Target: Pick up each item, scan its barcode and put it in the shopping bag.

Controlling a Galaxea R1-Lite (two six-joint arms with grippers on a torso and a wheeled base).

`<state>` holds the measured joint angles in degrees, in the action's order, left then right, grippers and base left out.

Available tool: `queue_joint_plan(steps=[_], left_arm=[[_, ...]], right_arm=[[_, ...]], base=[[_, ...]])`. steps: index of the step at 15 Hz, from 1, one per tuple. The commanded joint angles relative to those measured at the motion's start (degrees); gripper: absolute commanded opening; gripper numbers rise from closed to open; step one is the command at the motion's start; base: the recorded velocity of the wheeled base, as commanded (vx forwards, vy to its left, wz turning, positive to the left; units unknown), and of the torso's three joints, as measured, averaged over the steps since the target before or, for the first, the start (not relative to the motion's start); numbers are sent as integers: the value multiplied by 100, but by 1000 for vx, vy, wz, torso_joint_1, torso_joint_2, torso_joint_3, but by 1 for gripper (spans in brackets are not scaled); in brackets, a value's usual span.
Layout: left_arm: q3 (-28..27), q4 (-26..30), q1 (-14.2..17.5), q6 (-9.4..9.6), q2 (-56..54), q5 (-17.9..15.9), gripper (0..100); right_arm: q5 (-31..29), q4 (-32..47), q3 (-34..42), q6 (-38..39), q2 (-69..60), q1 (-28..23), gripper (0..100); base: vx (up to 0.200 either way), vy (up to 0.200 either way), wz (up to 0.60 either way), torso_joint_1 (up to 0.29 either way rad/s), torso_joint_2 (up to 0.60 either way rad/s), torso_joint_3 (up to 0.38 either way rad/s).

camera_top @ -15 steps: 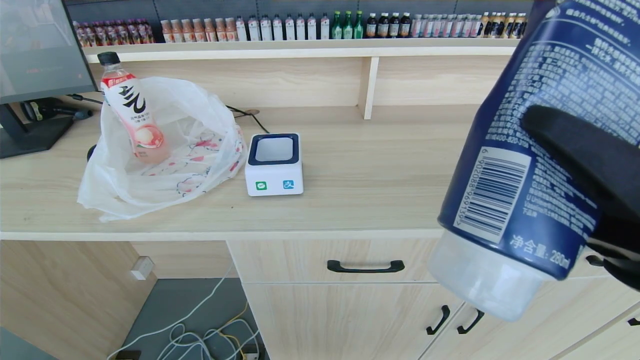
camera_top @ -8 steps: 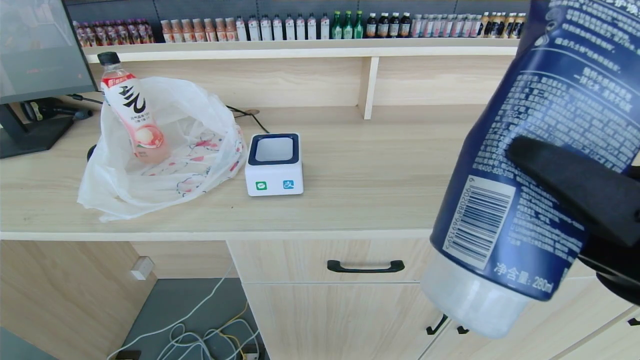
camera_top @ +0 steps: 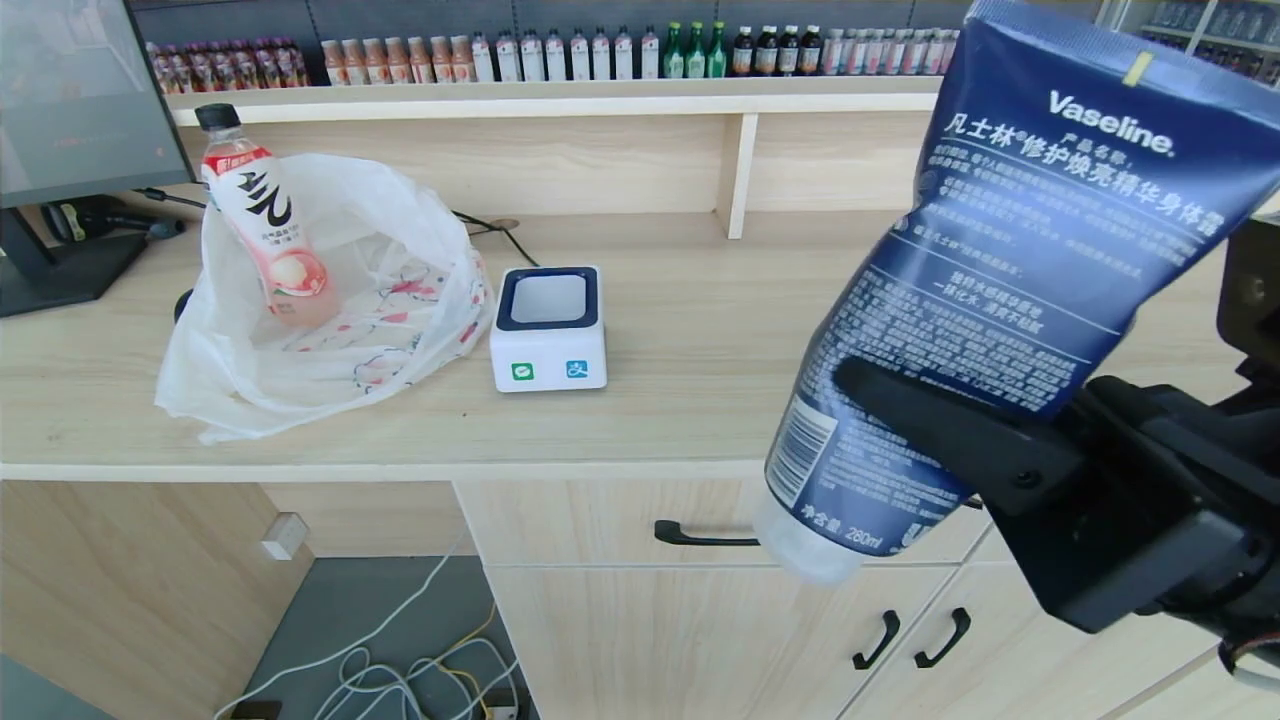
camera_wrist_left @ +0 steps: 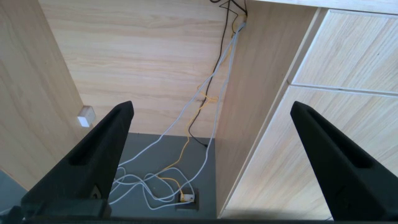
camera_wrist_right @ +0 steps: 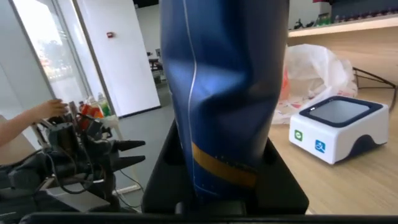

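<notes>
The right gripper [camera_top: 920, 430] grips the tube [camera_top: 1020, 250] tight, cap down, so its barcode [camera_top: 810, 450] can face the scanner [camera_top: 548, 328] by the bag [camera_top: 330, 330]. The left gripper [camera_wrist_left: 211, 109] is wide open and empty.

One blue tube [camera_top: 1040, 270], one white scanner [camera_top: 548, 335], one shopping bag [camera_top: 240, 390], one pink bottle [camera_top: 262, 215] — one monitor [camera_top: 80, 90]

bottle row [camera_top: 600, 52] on the back shelf [camera_top: 560, 101], monitor [camera_top: 80, 100] far left

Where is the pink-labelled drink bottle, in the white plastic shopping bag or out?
In. The pink-labelled drink bottle stands inside the white plastic shopping bag, black cap and neck above its rim.
</notes>
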<state>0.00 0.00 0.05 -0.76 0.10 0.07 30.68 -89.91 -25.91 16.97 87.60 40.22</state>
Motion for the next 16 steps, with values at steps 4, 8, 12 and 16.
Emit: queue_joint_plan(steps=[4,8,12,16], left_arm=[[0,0,-5,-4,-1,1,100],[0,0,-5,-4,-1,1,100],[0,0,4,-4,-1,1,100],[0,0,4,-4,-1,1,100]], right_arm=[[-1144,-9,42,-686,301,30,0],[-2014,-9,437,-1723,293,21,0],[-3253,-9,420,-2514,398,21,0],[-3780,-9,165,-2488,380,21,0]], base=[[0,0,0,0,0,0],[0,0,0,0,0,0],[0,0,0,0,0,0],[0,0,0,0,0,0]])
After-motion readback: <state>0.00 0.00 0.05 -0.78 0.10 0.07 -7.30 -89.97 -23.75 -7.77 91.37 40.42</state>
